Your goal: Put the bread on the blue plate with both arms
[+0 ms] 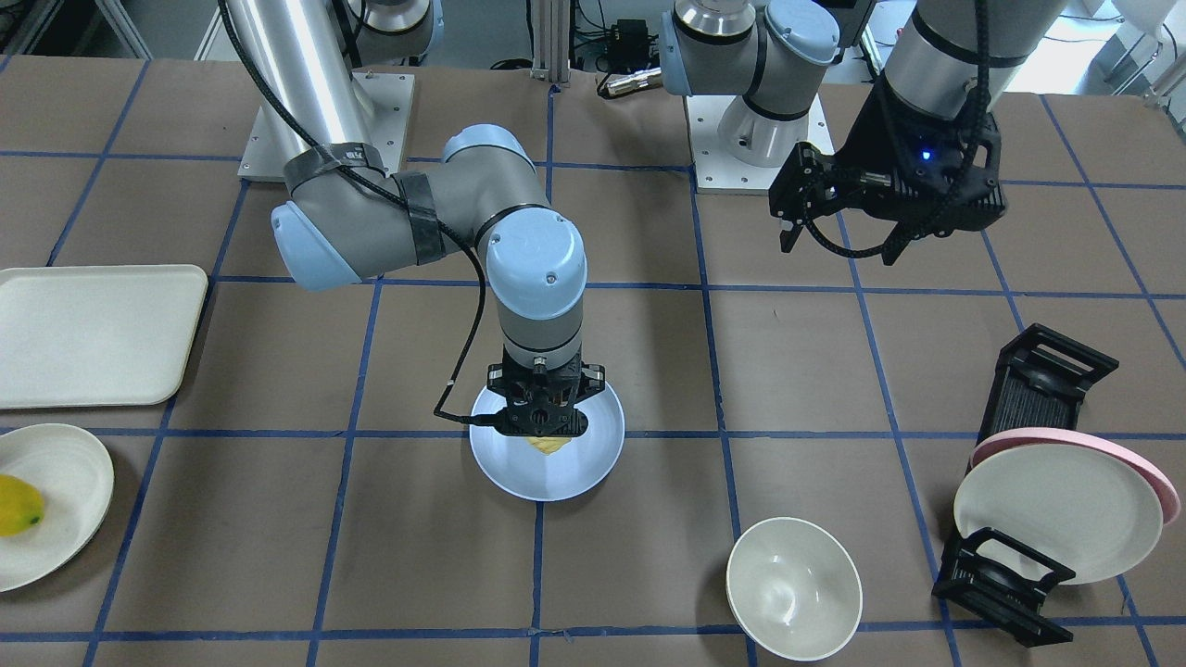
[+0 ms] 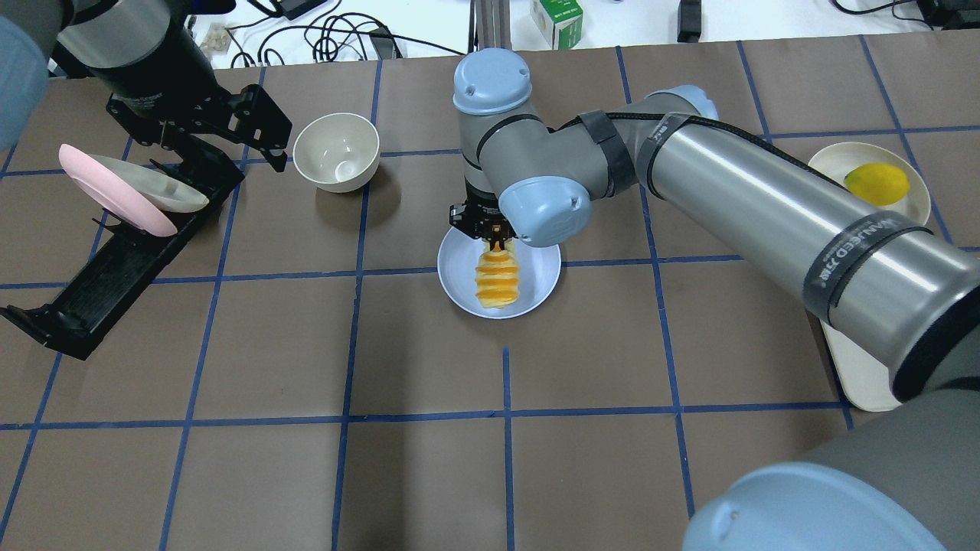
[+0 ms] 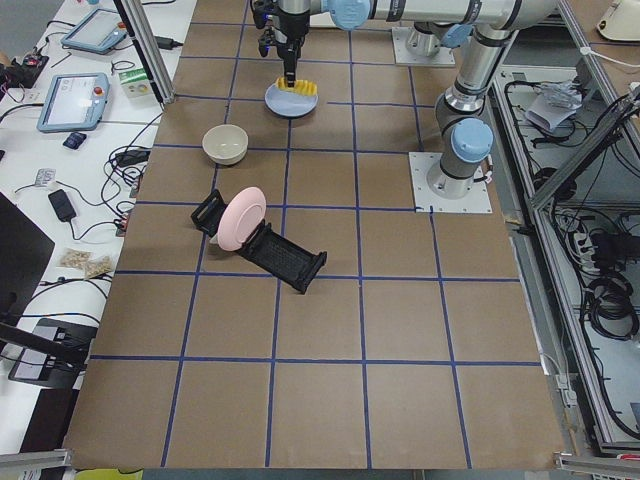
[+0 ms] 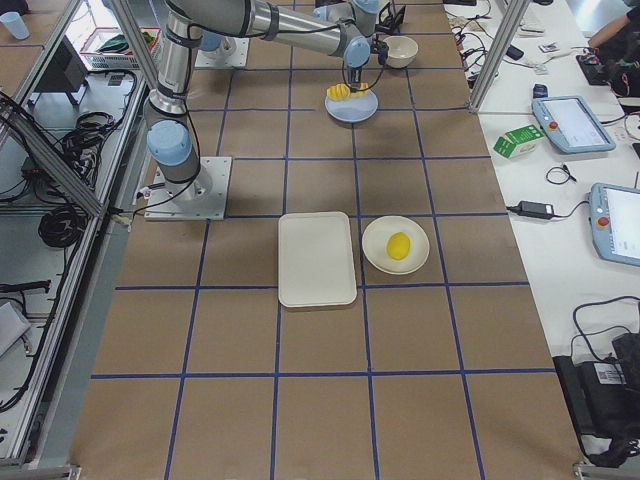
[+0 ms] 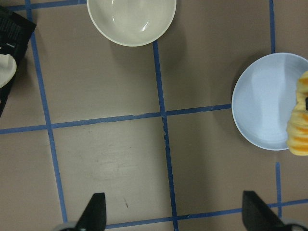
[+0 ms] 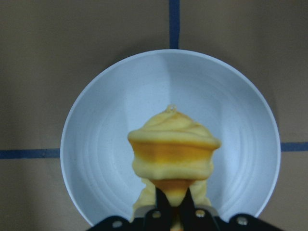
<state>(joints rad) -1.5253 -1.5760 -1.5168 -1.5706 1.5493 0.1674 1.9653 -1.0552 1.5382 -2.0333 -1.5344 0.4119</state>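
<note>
The bread [image 2: 496, 279], a ridged orange and pale yellow loaf, is held level over the blue plate [image 2: 454, 264] near the table's middle. My right gripper [image 2: 496, 243] is shut on the loaf. In the right wrist view the bread [image 6: 173, 144] is level over the plate [image 6: 96, 144]; I cannot tell whether it touches. My left gripper [image 1: 841, 252] is open and empty, held high near its base. Its wrist view shows the plate [image 5: 260, 106] and bread [image 5: 299, 130] at the right edge.
A cream bowl [image 1: 792, 588] stands near the plate. A black rack [image 1: 1056, 389] holds a pink-rimmed plate [image 1: 1075, 440] and a cream plate. A cream tray [image 1: 93, 333] and a cream plate [image 1: 65, 482] with a yellow fruit [image 1: 18, 505] lie on the right arm's side.
</note>
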